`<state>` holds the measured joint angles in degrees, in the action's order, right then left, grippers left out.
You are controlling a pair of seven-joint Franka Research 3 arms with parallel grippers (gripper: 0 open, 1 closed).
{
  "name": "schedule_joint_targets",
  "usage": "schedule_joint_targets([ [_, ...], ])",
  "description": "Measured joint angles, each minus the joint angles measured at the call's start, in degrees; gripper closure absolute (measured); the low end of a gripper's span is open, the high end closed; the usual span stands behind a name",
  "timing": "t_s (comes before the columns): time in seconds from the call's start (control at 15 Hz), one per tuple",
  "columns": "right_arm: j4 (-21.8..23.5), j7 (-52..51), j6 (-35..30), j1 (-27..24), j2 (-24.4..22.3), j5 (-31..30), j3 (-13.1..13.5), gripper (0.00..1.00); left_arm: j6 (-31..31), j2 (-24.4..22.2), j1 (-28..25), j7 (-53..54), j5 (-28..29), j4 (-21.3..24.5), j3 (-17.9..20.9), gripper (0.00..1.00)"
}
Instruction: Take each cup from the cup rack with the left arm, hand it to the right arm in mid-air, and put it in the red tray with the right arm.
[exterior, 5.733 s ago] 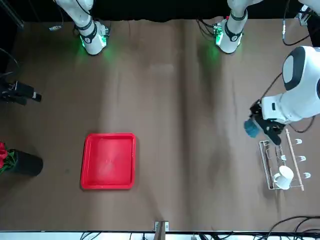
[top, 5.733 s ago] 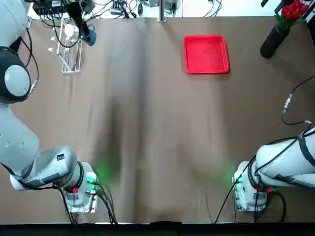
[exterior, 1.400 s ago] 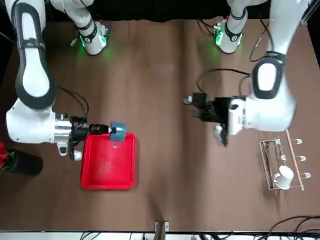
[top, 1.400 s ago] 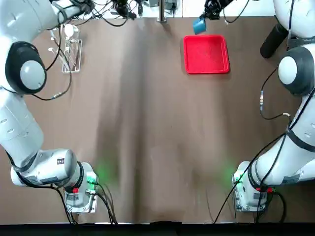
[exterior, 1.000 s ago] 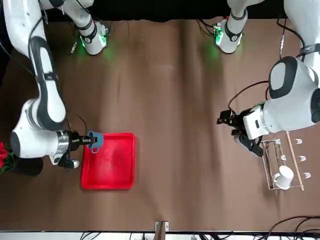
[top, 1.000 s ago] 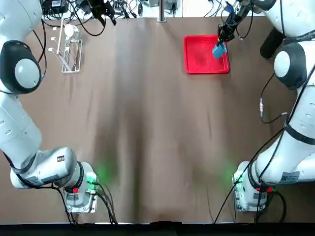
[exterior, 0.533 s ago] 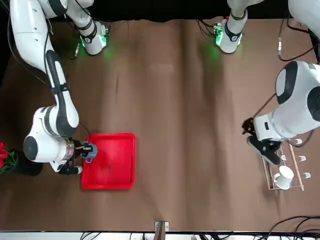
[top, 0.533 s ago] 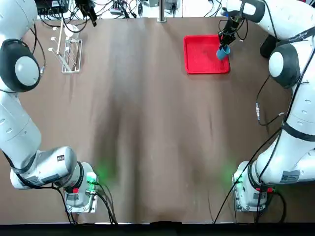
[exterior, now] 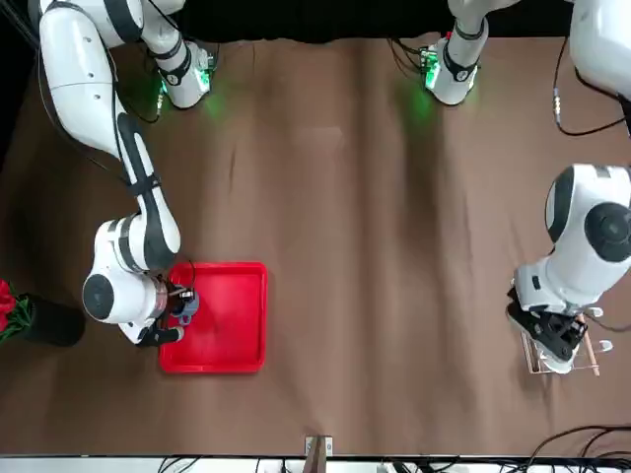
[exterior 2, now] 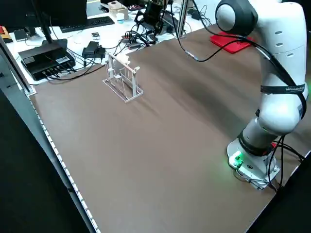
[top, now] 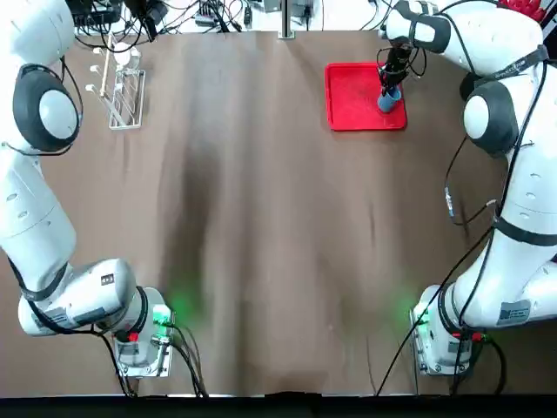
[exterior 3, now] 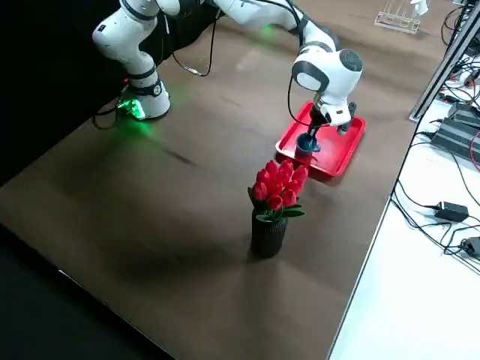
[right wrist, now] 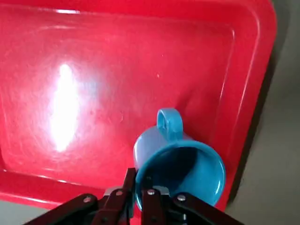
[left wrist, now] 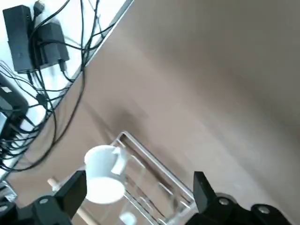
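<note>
**Inspector:** Right gripper [right wrist: 138,193]?

**Assistant:** Clamped on the blue cup [right wrist: 180,165] rim, low over the red tray [right wrist: 243,89]. Rigid, light, likely slippery; rim pinch suits.

**Inspector:** Left gripper [left wrist: 136,187]?

**Assistant:** Fingers apart; white cup [left wrist: 102,173] just ahead, on the cup rack [left wrist: 154,180].

The top view looks straight down, bases nearest; the front view faces them from the far edge. Both share the red tray [top: 365,96] [exterior: 215,317]. 2 raised side views look diagonally across. Each wrist camera sits close: left over the cup rack [left wrist: 150,183], right over the tray.
</note>
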<state>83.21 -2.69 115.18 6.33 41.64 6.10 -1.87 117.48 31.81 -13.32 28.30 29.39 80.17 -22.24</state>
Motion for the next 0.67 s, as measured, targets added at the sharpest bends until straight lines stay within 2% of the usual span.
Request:
schedule_joint_targets([
  [0.2, -0.12, -0.1, 1.36, 0.01, 0.09, -0.01, 0.0, 0.91, 6.88, 4.14, -0.02, 0.06, 5.48, 0.02, 2.38, 0.0],
  [0.27, -0.24, -0.09, 1.7, 0.14, 0.15, -0.01, 0.0, 0.83, 10.7, 6.34, -0.03, 0.07, 8.39, -0.01, 4.05, 0.0],
  [0.4, -0.6, -0.01, 1.74, 0.41, 0.15, -0.01, -0.03, 0.65, 14.11, 7.77, -0.04, 0.16, 10.85, -0.04, 5.57, 0.0],
  [0.67, -2.3, 1.28, 1.51, 1.15, 0.15, 0.02, -0.24, 0.29, 17.51, 9.4, -0.02, 1.9, 13.11, -0.04, 7.51, 0.0],
])
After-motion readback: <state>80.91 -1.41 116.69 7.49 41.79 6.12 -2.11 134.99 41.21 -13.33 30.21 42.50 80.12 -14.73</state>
